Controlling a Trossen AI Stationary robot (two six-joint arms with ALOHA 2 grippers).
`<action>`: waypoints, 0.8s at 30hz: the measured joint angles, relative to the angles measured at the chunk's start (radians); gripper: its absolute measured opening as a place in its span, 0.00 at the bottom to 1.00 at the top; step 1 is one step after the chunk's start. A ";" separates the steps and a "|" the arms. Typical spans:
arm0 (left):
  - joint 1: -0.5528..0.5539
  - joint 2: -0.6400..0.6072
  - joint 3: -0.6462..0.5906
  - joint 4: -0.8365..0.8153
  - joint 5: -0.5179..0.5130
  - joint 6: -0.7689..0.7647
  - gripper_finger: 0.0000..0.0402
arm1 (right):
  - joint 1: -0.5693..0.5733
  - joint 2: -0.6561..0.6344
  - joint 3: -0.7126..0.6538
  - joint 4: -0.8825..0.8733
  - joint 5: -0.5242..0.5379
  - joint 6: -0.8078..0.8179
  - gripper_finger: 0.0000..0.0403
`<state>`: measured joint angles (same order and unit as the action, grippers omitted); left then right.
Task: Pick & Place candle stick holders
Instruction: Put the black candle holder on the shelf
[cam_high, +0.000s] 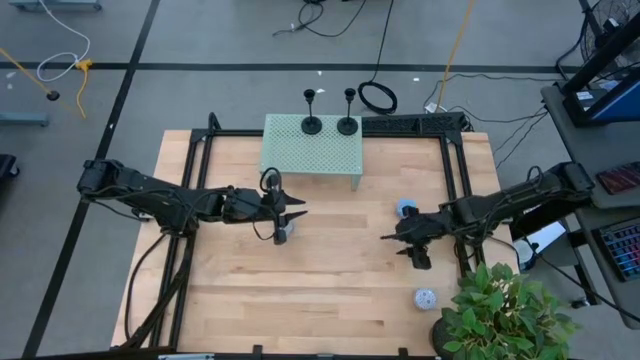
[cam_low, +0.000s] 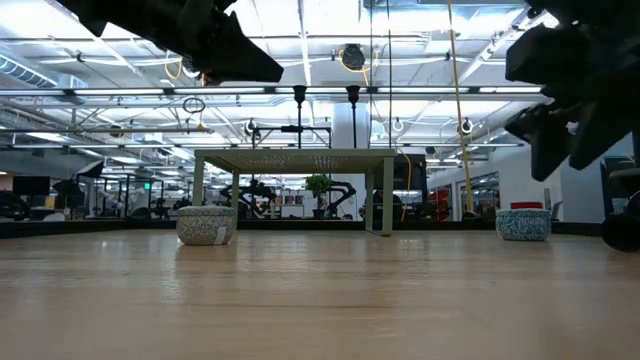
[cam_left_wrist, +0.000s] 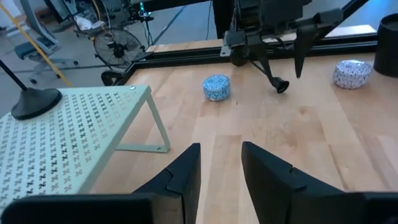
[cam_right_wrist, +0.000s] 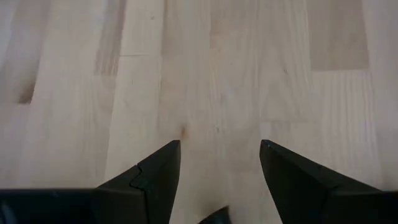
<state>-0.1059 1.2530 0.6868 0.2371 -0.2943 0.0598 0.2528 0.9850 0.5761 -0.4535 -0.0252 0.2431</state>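
The high view looks straight down on the whole bench. The low view sits at bench level, facing the perforated stand, which the high view shows at twelve o'clock. The left wrist view looks across toward the other arm; the right wrist view faces close onto bare wood.

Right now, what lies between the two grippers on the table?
Only bare wood, as the high view shows: nothing sits between the left gripper and the right gripper.
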 joint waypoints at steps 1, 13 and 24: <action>0.000 0.000 0.000 0.000 0.000 0.010 0.30 | 0.008 0.017 0.023 -0.029 0.006 0.027 0.53; 0.000 0.000 0.000 0.000 0.000 0.071 0.30 | 0.113 0.177 0.079 -0.446 0.081 0.242 0.53; 0.000 0.000 0.000 0.000 0.005 0.098 0.30 | 0.114 0.183 0.007 -0.457 0.155 0.245 0.53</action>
<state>-0.1059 1.2530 0.6868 0.2367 -0.2893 0.1573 0.3668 1.1679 0.5831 -0.9107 0.1298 0.4879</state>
